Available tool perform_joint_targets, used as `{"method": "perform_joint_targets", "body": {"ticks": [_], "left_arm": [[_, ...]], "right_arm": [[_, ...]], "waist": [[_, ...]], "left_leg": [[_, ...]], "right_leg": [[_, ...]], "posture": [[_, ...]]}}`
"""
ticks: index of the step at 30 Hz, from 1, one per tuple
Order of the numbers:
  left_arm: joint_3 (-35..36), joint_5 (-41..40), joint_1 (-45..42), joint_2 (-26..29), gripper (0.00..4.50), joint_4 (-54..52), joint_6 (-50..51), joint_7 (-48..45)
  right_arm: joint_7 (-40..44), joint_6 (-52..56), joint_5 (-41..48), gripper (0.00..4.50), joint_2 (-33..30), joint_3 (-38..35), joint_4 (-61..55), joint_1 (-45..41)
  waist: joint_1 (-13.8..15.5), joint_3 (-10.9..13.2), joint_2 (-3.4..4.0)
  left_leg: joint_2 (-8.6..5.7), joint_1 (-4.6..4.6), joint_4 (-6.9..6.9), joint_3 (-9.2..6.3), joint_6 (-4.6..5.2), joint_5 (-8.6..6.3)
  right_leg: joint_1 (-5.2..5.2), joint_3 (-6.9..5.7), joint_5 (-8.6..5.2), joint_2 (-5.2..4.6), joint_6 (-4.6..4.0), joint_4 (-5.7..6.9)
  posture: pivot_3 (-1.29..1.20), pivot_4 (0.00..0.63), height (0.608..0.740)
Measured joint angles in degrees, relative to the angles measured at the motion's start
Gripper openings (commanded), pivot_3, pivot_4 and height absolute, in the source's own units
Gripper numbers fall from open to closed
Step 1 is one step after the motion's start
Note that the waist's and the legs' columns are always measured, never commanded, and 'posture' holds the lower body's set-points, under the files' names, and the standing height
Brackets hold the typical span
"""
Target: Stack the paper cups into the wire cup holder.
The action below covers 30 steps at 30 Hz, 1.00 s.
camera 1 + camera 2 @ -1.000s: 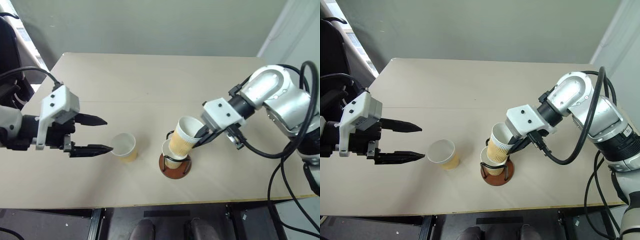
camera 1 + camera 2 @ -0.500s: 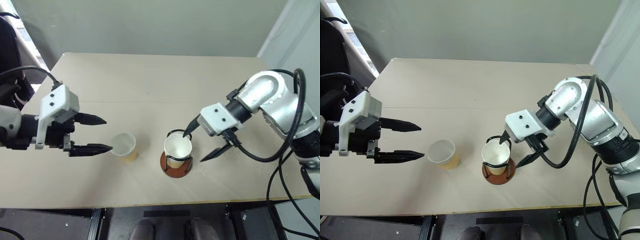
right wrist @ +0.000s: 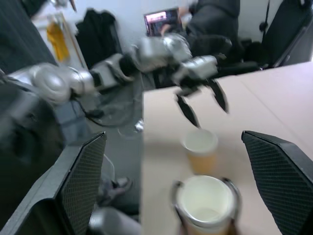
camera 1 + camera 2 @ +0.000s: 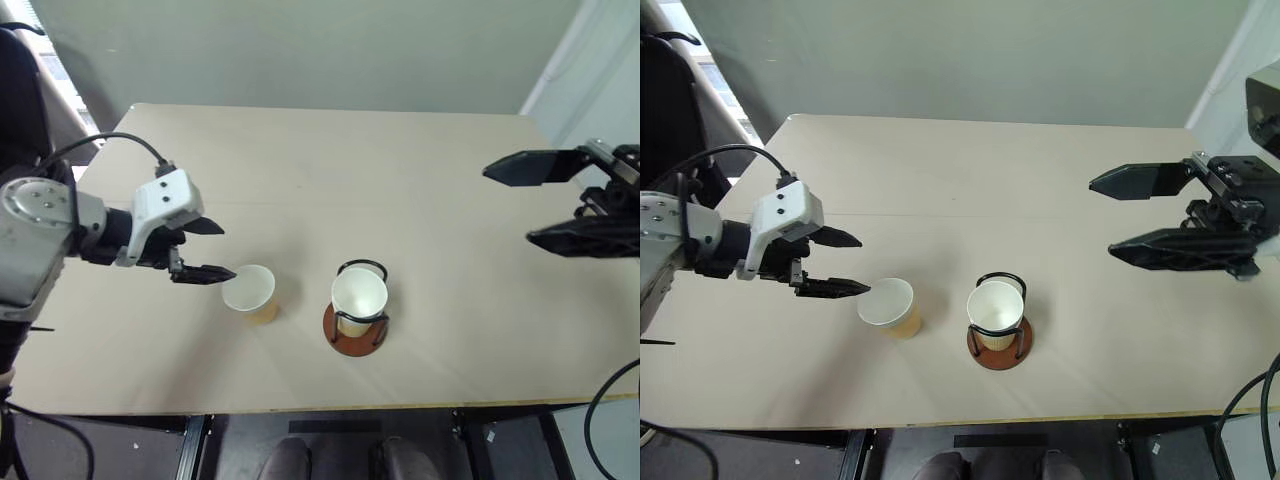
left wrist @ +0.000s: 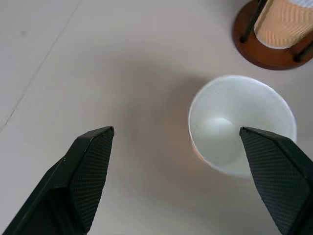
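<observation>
Right — you have cups nested in wire cup holder (image 4: 356, 322); one loose cup (image 4: 250, 292) upright on table (image 4: 330, 170). Left gripper (image 4: 212, 250) wide open, empty, just beside it — right gripper (image 4: 1140, 212) open, empty, well clear.

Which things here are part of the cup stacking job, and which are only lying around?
Part of the job:
- loose paper cup, upright on the table
- stacked cups in the wire cup holder
- left gripper, open, beside the loose cup
- right gripper, open, raised to the right

Only around:
- table
- a person seated behind a laptop, right wrist view
</observation>
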Motion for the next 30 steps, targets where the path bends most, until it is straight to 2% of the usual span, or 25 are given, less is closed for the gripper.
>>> {"method": "perform_joint_targets", "body": {"ticks": [6,12,16,25,30], "left_arm": [[-7.95,6.41,-4.77,-6.00,4.42,3.35,-0.91,-2.09],[-11.92,13.30,-6.87,-9.79,4.42,7.34,-3.42,-2.18],[-12.73,14.74,-6.98,-11.73,3.56,7.86,-4.58,-3.46],[-12.73,15.69,-9.15,-12.57,0.17,8.91,-5.86,-8.38],[-12.41,14.01,-11.17,-12.39,0.08,10.65,-8.61,-14.22]], "right_arm": [[-10.84,0.58,6.47,4.48,-0.37,-2.19,-8.40,8.13],[-16.32,-1.19,10.97,4.48,-3.31,-4.19,-11.30,11.89],[-18.61,-2.65,12.10,4.50,-4.74,-4.42,-13.34,14.43],[-20.69,-5.26,12.32,4.50,-7.67,-5.48,-15.24,19.12],[-20.32,-5.77,12.15,4.50,-9.91,-8.12,-15.23,21.40]], "waist": [[-0.19,0.00,0.00],[-0.16,-0.01,-0.01],[-0.07,-0.01,-0.02],[0.06,-0.02,-0.03],[0.19,-0.02,-0.04]], "left_leg": [[0.00,-0.08,0.13,-0.06,0.05,0.00],[0.01,-0.12,0.13,-0.10,0.06,0.00],[0.00,-0.20,0.17,-0.10,0.11,-0.01],[0.00,-0.20,0.18,-0.09,0.13,-0.02],[0.00,-0.23,0.19,-0.09,0.17,-0.04]], "right_leg": [[0.00,0.01,0.12,-0.01,0.21,-0.04],[0.01,-0.02,0.14,-0.01,0.25,-0.08],[0.01,-0.02,0.19,-0.01,0.33,-0.15],[0.01,-0.01,0.23,-0.01,0.40,-0.18],[0.01,-0.01,0.24,-0.02,0.42,-0.20]], "posture": [[0.00,0.150,0.740],[0.00,0.150,0.740],[0.00,0.150,0.740],[0.00,0.150,0.740],[0.00,0.150,0.740]]}}
